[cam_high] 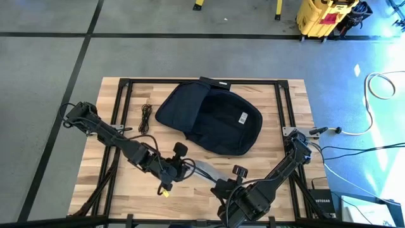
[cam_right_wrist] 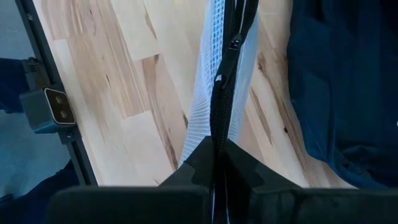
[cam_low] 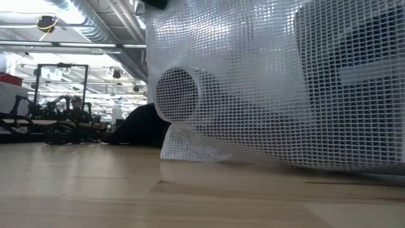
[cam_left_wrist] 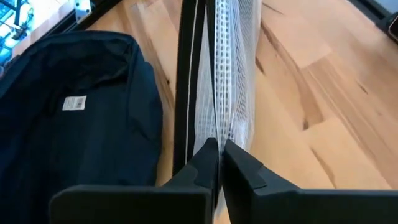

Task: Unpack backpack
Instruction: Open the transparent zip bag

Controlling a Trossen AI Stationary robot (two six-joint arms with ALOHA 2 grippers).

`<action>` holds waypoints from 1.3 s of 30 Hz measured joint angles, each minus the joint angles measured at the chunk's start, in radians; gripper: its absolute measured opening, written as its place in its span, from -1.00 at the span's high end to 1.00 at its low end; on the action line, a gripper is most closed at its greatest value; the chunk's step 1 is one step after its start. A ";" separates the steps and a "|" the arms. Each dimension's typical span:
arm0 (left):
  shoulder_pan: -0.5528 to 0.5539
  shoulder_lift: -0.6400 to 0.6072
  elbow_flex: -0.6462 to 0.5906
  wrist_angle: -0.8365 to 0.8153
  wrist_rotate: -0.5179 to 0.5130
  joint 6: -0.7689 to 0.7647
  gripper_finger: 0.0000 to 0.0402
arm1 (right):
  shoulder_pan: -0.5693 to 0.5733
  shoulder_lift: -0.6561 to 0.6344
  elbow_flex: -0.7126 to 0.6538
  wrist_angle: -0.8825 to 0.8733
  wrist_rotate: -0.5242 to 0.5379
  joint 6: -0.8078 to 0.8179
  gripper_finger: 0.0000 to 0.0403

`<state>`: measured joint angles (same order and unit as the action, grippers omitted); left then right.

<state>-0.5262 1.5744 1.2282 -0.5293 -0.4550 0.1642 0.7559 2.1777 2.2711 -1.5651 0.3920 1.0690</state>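
On the pale wooden table [cam_high: 291, 114], the left gripper [cam_left_wrist: 219, 155] and right gripper [cam_right_wrist: 217, 152] each pinch a white mesh zip pouch [cam_left_wrist: 233, 74] between closed jaws, with the dark navy fabric backpack [cam_high: 212, 117] lying open just beyond them.

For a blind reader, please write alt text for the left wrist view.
The left gripper is shut on the black zipper edge of a white mesh pouch, held above the wooden table. The open dark backpack lies beside it.

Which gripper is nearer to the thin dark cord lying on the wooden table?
The left gripper, shut on the white mesh pouch, lies nearer to the cord. The right gripper holds the pouch's other end, farther away.
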 joint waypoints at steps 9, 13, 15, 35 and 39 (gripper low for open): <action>0.009 -0.002 0.000 -0.078 -0.005 -0.030 1.00 | 0.000 0.000 0.000 -0.004 -0.007 -0.001 1.00; 0.010 -0.002 0.000 -0.088 -0.005 -0.031 1.00 | 0.000 0.000 0.000 -0.005 -0.011 -0.001 1.00; 0.010 -0.002 0.000 -0.099 -0.005 -0.034 1.00 | 0.000 0.000 0.000 -0.005 -0.010 -0.001 1.00; 0.011 -0.002 0.026 0.026 0.107 -0.001 0.18 | 0.007 0.000 0.000 -0.010 -0.034 -0.002 1.00; 0.011 0.006 0.028 0.056 0.144 -0.004 -0.01 | 0.006 0.000 0.000 -0.008 -0.026 -0.002 1.00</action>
<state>-0.5152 1.5809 1.2562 -0.4735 -0.3111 0.1605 0.7619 2.1777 2.2711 -1.5729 0.3664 1.0672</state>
